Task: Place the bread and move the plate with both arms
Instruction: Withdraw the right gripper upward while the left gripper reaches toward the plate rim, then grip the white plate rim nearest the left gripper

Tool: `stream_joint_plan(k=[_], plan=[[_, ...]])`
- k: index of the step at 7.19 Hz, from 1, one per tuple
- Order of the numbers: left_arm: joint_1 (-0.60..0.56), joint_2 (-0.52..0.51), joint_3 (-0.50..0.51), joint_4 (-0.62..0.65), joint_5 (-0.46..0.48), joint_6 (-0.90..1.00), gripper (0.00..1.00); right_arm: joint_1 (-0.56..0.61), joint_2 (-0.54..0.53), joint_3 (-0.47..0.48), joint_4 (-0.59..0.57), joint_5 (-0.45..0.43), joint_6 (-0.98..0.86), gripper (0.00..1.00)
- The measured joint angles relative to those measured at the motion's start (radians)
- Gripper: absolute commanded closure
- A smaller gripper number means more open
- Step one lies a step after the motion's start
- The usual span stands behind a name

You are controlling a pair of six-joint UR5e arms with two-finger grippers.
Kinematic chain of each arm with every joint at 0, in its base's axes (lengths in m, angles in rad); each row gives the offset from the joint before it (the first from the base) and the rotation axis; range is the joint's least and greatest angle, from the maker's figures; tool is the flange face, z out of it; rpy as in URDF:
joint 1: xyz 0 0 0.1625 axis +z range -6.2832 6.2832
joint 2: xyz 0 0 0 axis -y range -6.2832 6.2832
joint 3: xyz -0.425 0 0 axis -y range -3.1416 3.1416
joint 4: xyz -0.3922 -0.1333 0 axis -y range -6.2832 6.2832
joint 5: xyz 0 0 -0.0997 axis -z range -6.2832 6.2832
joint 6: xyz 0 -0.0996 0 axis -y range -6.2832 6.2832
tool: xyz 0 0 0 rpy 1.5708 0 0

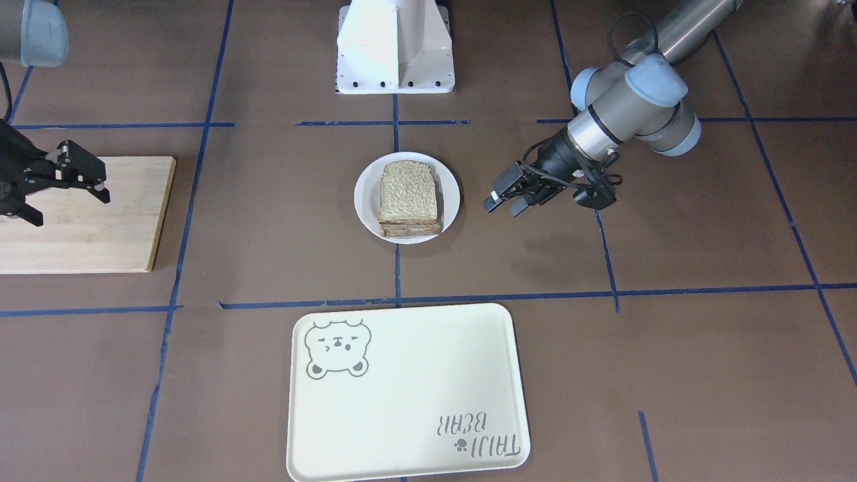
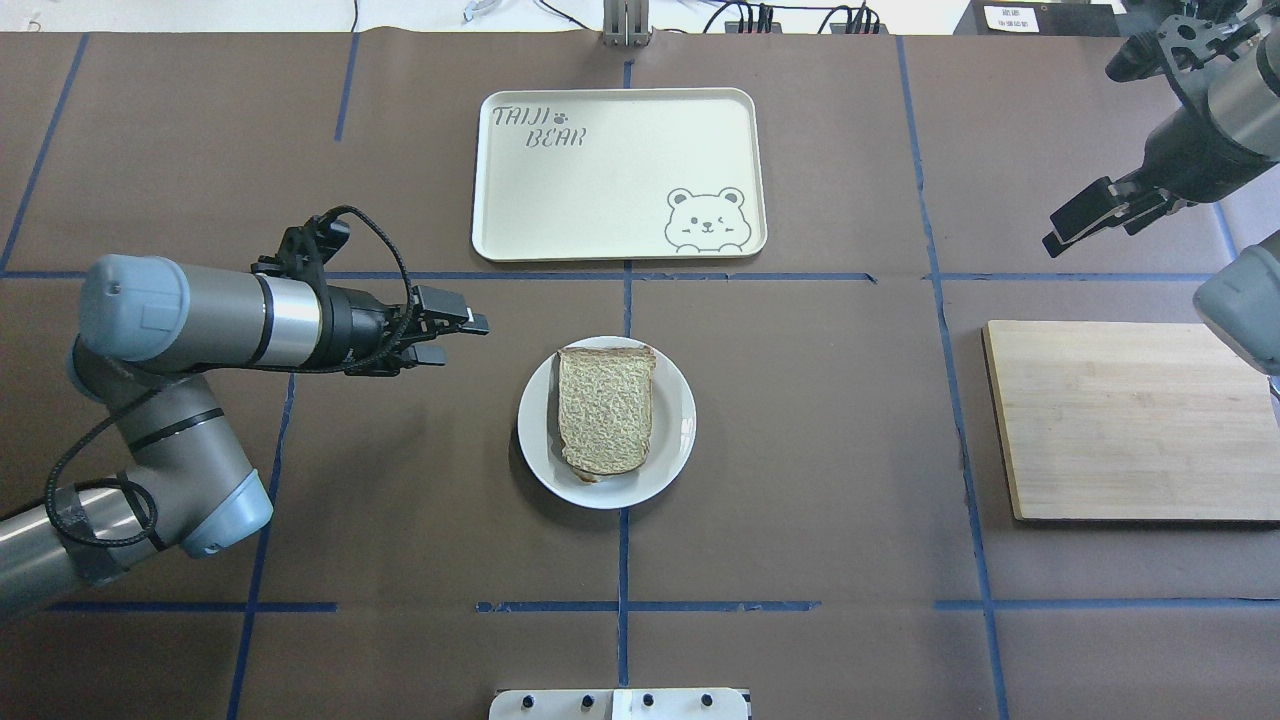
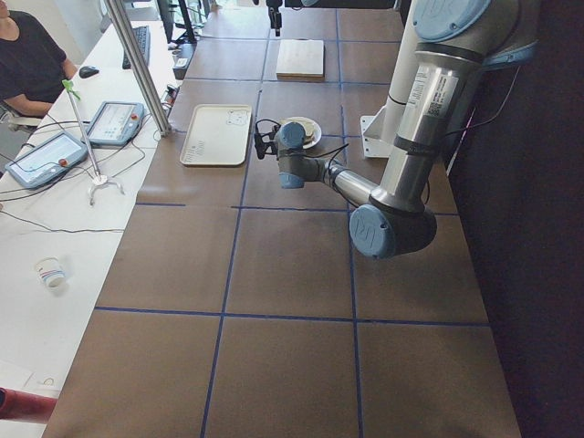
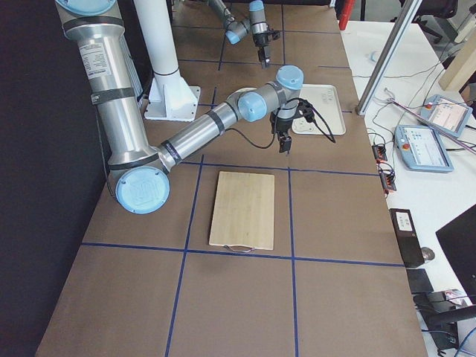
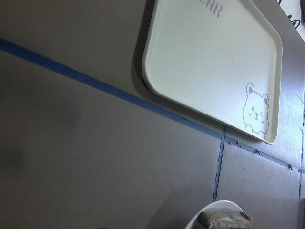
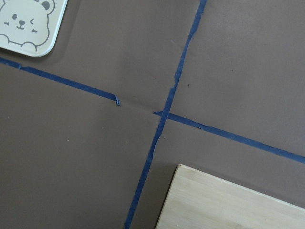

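The bread [image 1: 410,194] lies flat on the small white plate [image 1: 365,201] at the table's middle, with more layers showing under its front edge. The bread [image 2: 605,410] and plate [image 2: 672,455] also show in the overhead view. My left gripper [image 2: 455,338] is open and empty, tilted downward and pointing at the plate from a short way off its left side; it shows in the front view too [image 1: 503,203]. My right gripper [image 2: 1100,225] is open and empty, raised beyond the far edge of the wooden board [image 2: 1130,420]. The left wrist view catches the plate's rim [image 5: 214,206] and the bread's crust [image 5: 224,219].
A large cream tray [image 2: 615,175] with a bear drawing lies beyond the plate. The wooden board [image 1: 80,214] lies on my right side. The white robot base [image 1: 395,47] stands at my edge. Blue tape lines cross the brown table.
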Motion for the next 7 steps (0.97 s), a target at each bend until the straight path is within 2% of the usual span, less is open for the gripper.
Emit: stream_joint_plan(k=[2,7], plan=[[0.039,-0.017,0.012,0.0,0.014,-0.01,0.47,0.004,-0.002,0.0,-0.001,0.002,-0.001,0.0],[0.125,-0.059,0.07,-0.002,0.078,-0.011,0.5,0.027,-0.007,-0.001,-0.001,0.04,-0.002,0.0]])
